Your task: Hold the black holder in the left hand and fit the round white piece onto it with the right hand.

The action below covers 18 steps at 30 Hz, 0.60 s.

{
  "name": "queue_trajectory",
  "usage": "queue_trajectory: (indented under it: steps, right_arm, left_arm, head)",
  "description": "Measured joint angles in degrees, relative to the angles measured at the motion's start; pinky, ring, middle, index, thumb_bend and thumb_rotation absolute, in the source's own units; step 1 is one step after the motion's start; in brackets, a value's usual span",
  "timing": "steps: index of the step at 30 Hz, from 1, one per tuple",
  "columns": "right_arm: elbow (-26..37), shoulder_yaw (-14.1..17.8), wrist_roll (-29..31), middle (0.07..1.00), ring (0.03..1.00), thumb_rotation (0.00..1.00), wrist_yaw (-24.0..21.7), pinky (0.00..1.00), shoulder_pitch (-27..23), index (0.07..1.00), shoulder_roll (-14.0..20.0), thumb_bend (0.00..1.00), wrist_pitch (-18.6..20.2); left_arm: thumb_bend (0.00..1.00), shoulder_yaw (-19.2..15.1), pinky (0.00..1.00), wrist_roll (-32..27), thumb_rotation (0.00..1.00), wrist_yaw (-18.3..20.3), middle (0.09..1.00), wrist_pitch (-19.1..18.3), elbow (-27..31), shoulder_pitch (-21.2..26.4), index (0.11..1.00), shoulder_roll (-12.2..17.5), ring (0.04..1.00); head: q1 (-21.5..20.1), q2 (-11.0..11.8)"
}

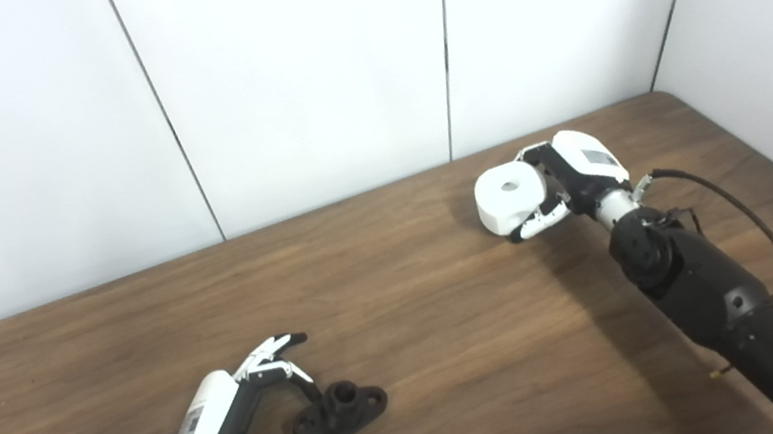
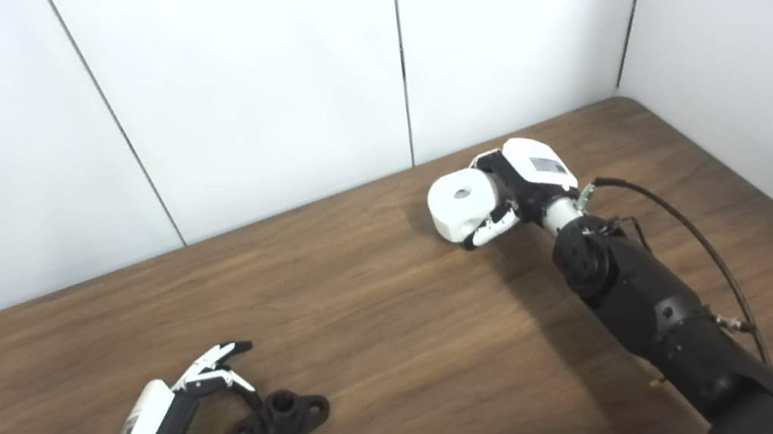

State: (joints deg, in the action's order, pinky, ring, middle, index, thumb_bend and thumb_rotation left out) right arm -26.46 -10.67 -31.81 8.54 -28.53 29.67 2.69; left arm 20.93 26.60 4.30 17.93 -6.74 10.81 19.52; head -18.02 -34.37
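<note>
Left hand [image 1: 223, 433]: down at the near left of the bench [image 1: 399, 299]; fingers [image 1: 272, 350] around the near end of the black holder [image 1: 342, 407], thumb alongside it; can't tell if it's actually gripped
Black holder: lying flat on the wood, short round socket sticking up in the middle, a lug with a hole at its right end
Right hand [image 2: 516, 190]: way over at the far right, near the wall; fingers wrapped around the white piece [image 2: 462, 209], so it's holding that
White piece: chunky round thing, small hole in its top face; looks to be at or just above the bench, can't say which; well apart from the holder
Cable [image 2: 688, 237]: black, loops off the right wrist
</note>
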Motion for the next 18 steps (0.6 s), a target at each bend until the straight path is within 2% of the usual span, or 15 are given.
queue_trajectory:
  steps: [5,10,14,18]
  right_arm:
    - [0.4,0.7,0.1,0.720,0.735,0.13,1.2,0.64,0.8,0.483,-0.6,0.52,-0.5]
    - [4.0,0.7,0.0,0.723,0.731,0.14,0.1,0.63,2.2,0.482,-1.3,0.52,-0.4]
    - [9.1,0.6,0.3,0.727,0.738,0.13,-2.4,0.63,2.7,0.482,-3.1,0.52,0.3]
    - [15.4,2.4,4.5,0.747,0.766,0.13,-7.2,0.66,3.0,0.482,-4.9,0.52,2.0]
  left_arm:
    - [0.52,0.0,0.76,0.0,0.05,-0.1,0.881,0.0,0.0,0.1,0.482,0.0,0.917]
    - [0.52,0.1,0.77,0.1,0.05,-0.3,0.884,0.1,0.0,0.0,0.483,0.0,0.925]
    - [0.52,0.2,0.77,0.1,0.05,-0.3,0.886,0.1,0.0,0.0,0.483,0.0,0.926]
    - [0.52,0.4,0.77,0.3,0.05,-0.4,0.887,0.2,-0.3,0.4,0.483,-0.3,0.927]
  head:
    - [0.5,-0.3]
    - [0.6,-0.3]
    - [2.0,-1.0]
    - [4.1,-1.5]
